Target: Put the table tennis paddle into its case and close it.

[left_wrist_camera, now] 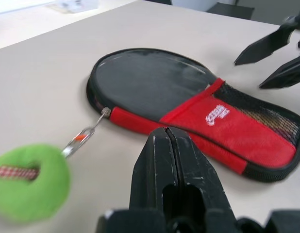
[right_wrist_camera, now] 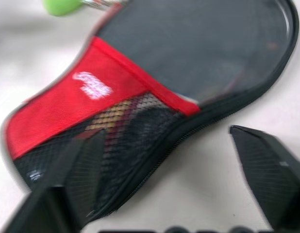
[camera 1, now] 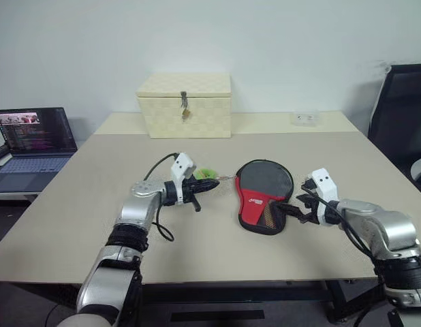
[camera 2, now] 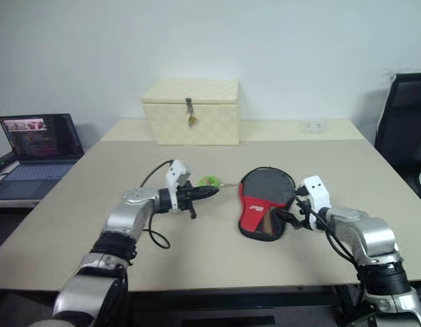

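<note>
The left gripper [left_wrist_camera: 168, 145] is squeezed tight and holds nothing. The right gripper [right_wrist_camera: 174, 165] is spread wide, with one finger [right_wrist_camera: 84, 167] over the mesh end of the case [camera 1: 263, 194] and the other beside it. The case is black on top and red below, and lies flat on the table [camera 1: 74, 204]. It sits between the two grippers. A green pom-pom [left_wrist_camera: 28, 182] hangs from its zip, just beside the left gripper.
</note>
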### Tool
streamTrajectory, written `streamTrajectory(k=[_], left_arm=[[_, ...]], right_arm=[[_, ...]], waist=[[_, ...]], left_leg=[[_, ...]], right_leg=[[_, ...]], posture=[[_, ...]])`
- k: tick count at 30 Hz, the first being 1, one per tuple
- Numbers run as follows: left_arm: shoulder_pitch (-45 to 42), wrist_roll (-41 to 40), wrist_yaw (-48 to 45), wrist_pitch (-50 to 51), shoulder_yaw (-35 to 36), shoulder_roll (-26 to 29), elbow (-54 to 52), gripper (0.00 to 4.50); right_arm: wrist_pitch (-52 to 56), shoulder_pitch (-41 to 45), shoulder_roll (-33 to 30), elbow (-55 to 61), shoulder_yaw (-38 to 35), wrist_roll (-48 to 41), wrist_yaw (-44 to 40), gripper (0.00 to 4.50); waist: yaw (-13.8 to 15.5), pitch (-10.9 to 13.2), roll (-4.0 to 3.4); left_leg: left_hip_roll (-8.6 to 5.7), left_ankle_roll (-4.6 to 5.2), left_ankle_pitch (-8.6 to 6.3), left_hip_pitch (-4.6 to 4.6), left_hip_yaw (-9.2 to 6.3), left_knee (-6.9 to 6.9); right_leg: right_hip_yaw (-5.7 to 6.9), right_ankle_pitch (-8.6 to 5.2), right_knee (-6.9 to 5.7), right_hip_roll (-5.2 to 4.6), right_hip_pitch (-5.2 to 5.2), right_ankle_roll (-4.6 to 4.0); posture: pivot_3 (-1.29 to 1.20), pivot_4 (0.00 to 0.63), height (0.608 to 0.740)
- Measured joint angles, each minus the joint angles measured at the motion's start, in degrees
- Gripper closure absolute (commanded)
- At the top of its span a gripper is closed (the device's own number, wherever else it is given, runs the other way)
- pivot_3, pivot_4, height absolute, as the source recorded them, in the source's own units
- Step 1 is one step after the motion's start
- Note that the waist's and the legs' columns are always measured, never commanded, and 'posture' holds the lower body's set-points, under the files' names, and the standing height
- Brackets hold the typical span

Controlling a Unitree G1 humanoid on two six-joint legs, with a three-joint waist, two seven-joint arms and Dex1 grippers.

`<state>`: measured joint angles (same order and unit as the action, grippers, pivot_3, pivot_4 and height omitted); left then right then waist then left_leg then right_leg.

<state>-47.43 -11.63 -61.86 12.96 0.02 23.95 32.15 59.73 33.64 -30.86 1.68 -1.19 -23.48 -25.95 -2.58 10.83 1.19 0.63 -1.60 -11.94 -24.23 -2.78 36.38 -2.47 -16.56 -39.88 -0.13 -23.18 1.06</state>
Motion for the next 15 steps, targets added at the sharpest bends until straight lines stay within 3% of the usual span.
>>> streamTrajectory(k=[9, 15], left_arm=[[5.5, -2.2, 2.0, 5.6, 1.1, 3.7, -9.7, 4.5], [5.9, -3.1, 2.8, 6.7, 1.1, 3.9, -12.1, 4.5]], right_arm=[[-2.1, 4.1, 5.5, -11.1, -0.1, 3.5, 3.5, 0.05], [-3.5, 5.7, 7.7, -15.0, -0.3, 5.0, 3.7, 0.05]], waist=[[0.1, 0.0, 0.01], [-0.3, 0.0, 0.03]], left_leg=[[0.03, 0.01, -0.01, 0.03, 0.01, 0.34], [0.04, 0.02, -0.01, 0.71, 0.02, 0.4]], right_leg=[[0.03, 0.02, -0.15, 0.01, 0.1, 0.01], [0.01, 0.02, -0.08, 0.05, 0.82, 0.09]], posture=[[0.0, 0.15, 0.74], [0.0, 0.15, 0.74]])
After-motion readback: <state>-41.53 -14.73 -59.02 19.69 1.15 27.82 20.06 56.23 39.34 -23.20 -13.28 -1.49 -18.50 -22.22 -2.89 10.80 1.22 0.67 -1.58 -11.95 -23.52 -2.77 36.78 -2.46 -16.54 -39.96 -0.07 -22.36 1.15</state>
